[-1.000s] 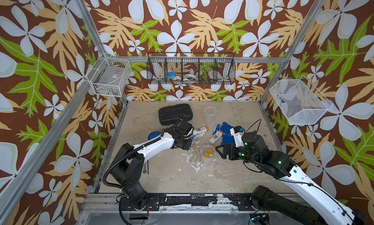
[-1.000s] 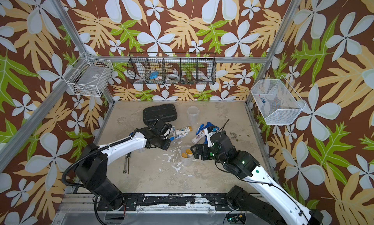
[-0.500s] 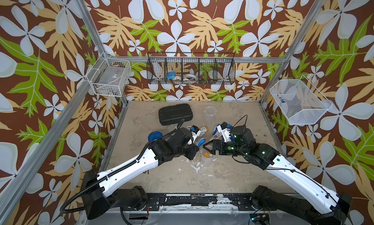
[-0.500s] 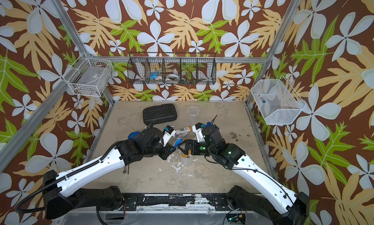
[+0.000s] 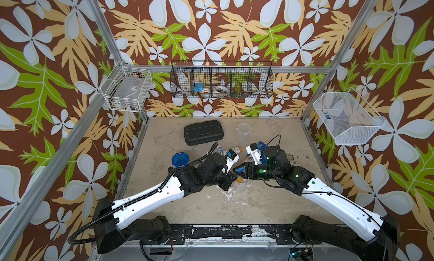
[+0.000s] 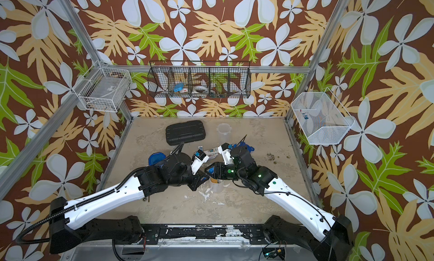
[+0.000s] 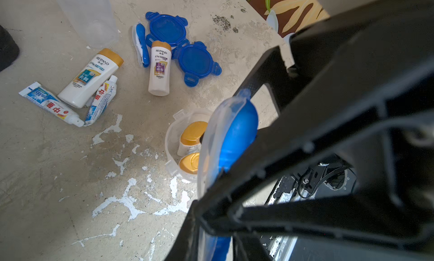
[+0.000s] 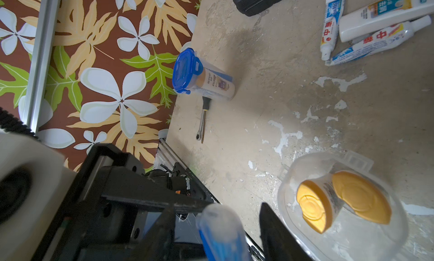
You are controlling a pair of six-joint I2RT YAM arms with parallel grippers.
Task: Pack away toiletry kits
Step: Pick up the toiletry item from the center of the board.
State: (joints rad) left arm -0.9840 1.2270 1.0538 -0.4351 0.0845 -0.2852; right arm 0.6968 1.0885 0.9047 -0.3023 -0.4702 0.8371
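Meanwhile, a sealed, blue-lidded tumbler (image 5: 180, 159) stood by the surface's left edge. At mid-surface the left gripper (image 5: 229, 181) pinched a cased blue toothbrush (image 7: 234, 135) above an open tumbler (image 7: 168, 142) holding two orange-capped bottles (image 8: 361, 196), while the right gripper (image 8: 218, 208) straddled the brush, its bite on it impossible to tell.

- cased blue toothbrush (image 7: 234, 135) tilted over open tumbler (image 8: 285, 184) holding two bottles (image 8: 312, 205)
- lidded tumbler (image 8: 202, 76) upright, packed
- empty tumbler (image 5: 243, 130) upright
- loose bottles (image 7: 90, 79), toothpaste tubes (image 7: 50, 104), spare toothbrush (image 7: 142, 46), blue lids (image 7: 196, 60) lying flat
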